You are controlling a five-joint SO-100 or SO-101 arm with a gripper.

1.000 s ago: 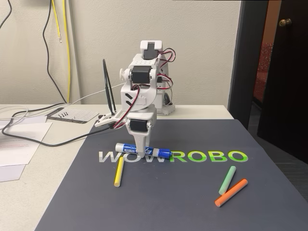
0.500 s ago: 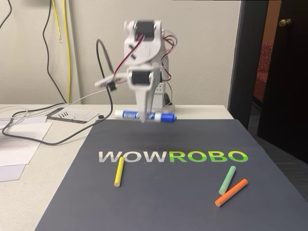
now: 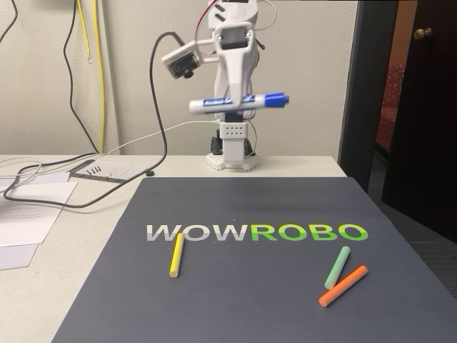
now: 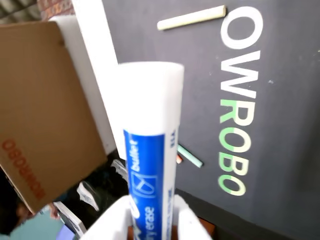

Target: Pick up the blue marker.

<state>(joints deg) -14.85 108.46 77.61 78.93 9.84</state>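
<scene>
The blue marker (image 3: pixel 207 105), a thick white barrel with a blue label and dark blue cap, hangs level high above the table in the fixed view. My gripper (image 3: pixel 234 101) is shut on its middle, with the cap sticking out to the right in that view. In the wrist view the blue marker (image 4: pixel 150 145) runs up the middle of the picture, and my gripper (image 4: pixel 152 225) clamps it between two white fingers (image 4: pixel 114 226) at the bottom edge. The arm is raised in front of its base at the back of the table.
A dark mat (image 3: pixel 250 307) printed WOWROBO covers the table. On it lie a yellow stick (image 3: pixel 176 255) on the left and a pale green stick (image 3: pixel 337 267) and an orange stick (image 3: pixel 343 286) on the right. Papers (image 3: pixel 28 214) and cables lie left of the mat.
The arm has risen and swung back, lifting the blue marker from the mat beside the lettering to well above the table. The coloured sticks have not moved.
</scene>
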